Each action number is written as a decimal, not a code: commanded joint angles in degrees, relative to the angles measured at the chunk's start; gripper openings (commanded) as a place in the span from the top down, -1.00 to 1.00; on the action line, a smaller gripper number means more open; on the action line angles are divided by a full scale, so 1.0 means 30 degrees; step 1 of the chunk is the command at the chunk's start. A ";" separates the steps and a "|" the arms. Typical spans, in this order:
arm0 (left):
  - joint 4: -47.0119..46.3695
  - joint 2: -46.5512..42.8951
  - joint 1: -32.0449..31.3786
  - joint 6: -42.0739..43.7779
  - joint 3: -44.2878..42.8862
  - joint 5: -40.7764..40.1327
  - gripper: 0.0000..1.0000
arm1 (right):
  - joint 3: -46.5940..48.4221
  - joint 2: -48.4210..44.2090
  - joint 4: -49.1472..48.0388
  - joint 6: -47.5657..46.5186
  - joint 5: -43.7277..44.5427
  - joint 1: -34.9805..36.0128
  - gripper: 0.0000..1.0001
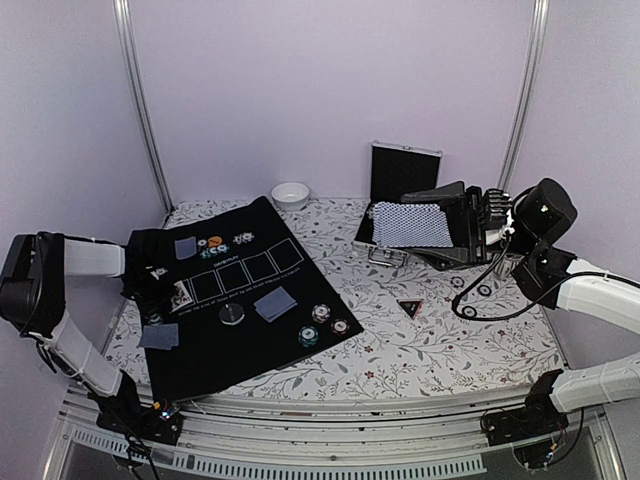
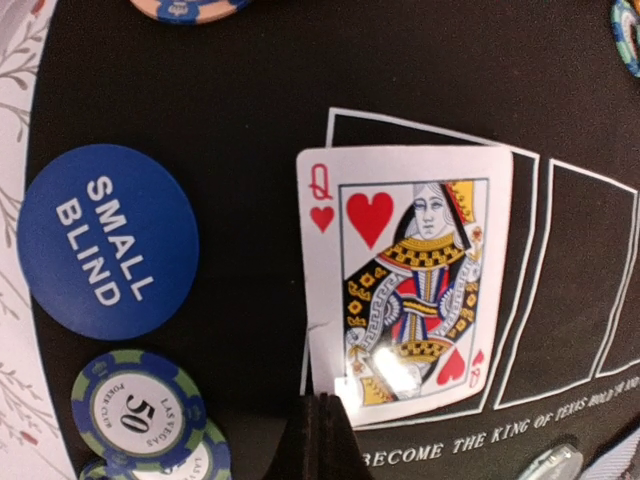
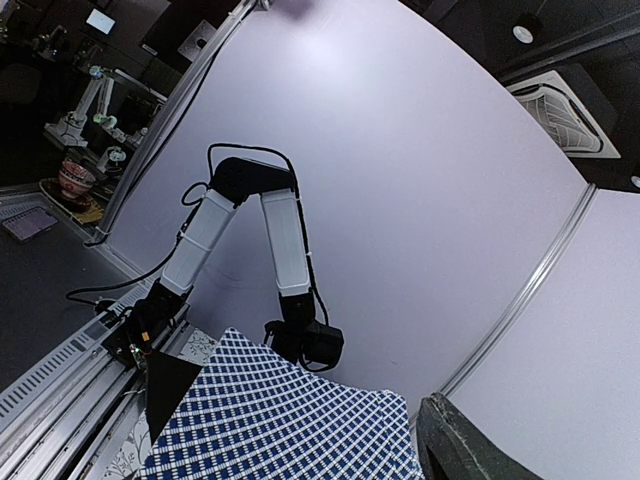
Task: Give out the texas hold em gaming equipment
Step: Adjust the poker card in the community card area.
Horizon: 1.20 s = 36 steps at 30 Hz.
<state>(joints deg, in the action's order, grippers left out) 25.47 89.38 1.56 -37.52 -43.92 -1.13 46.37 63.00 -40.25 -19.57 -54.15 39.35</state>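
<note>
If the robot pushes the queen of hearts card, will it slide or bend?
Probably it slides: the queen of hearts card lies flat on the black mat, and glare on its face suggests a slick surface. It looks thin, so it is likely light and bendy. Lying so flat, its edge may be hard to pinch.

You're working in a robotics lab: pale booth walls [image 1: 330,80], aluminium posts [image 1: 140,100], other robot arms [image 3: 95,105] on benches beyond.
</note>
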 commanded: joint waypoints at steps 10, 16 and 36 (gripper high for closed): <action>0.0505 -0.0844 0.0217 0.0466 -0.0239 -0.1400 1.00 | 0.0172 -0.0244 0.0028 -0.0050 0.0138 -0.0110 -0.27; 0.0995 -0.1331 0.0124 0.1460 -0.1544 -0.1871 1.00 | 0.0255 -0.0208 0.0087 -0.0037 0.0091 -0.0110 -0.28; -0.0035 0.3242 0.1470 0.2459 -0.3454 -0.2216 1.00 | 0.0305 -0.0480 0.0669 -0.0298 0.0366 -0.0110 -0.28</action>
<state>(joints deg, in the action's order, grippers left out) 26.63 97.60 5.76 -31.03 -52.99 -9.02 46.37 62.89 -38.57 -20.16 -54.08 39.35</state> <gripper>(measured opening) 0.007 0.639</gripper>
